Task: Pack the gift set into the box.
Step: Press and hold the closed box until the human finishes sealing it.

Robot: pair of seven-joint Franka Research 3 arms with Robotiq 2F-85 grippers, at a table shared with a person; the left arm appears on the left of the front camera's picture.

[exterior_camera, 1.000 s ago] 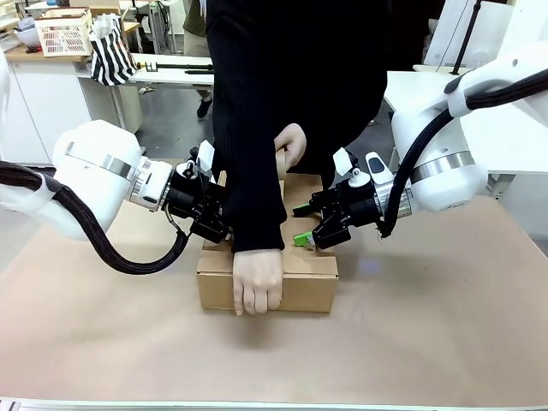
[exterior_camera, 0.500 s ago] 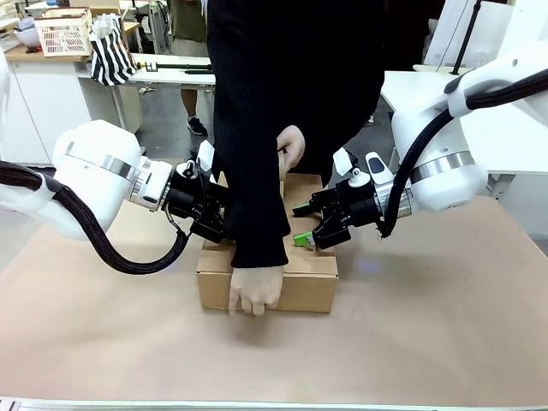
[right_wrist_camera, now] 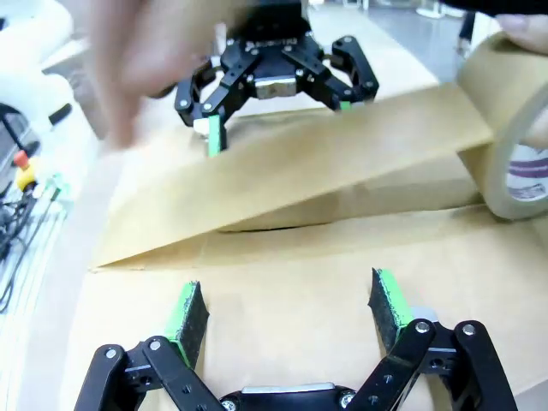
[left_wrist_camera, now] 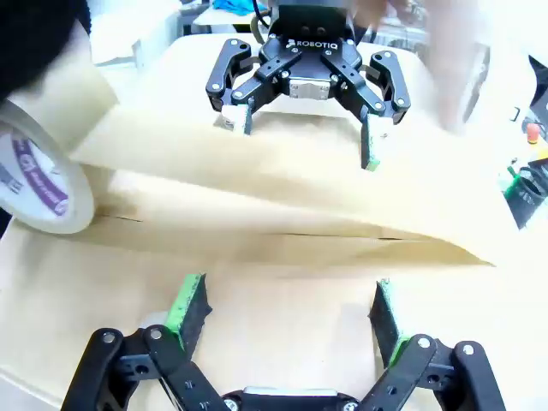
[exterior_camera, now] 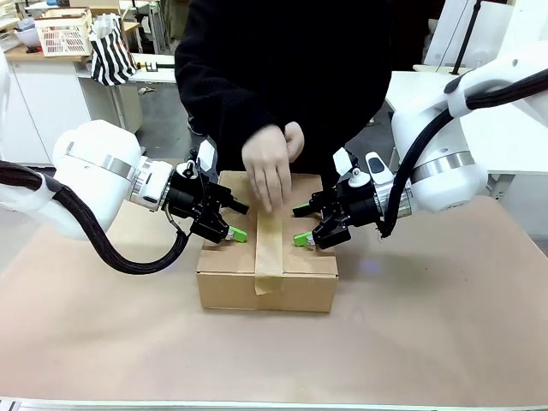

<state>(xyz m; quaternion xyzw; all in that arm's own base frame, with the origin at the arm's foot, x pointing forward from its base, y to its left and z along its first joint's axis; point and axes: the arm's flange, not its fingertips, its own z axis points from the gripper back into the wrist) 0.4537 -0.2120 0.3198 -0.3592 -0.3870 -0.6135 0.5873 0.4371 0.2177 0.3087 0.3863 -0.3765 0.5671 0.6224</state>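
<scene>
Your cardboard box (exterior_camera: 266,267) sits mid-table with its flaps down, so the gift set is presumably inside. You're at the sealing step: a strip of brown tape (exterior_camera: 269,248) runs along the top seam and over the near wall, and the person's hand (exterior_camera: 267,169) presses it at the far end, roll of tape (left_wrist_camera: 41,171) alongside. Your left gripper (exterior_camera: 233,221) and right gripper (exterior_camera: 300,224) flank the box top, both spread wide and holding nothing. Next, you likely just steady the flaps until taping ends.
</scene>
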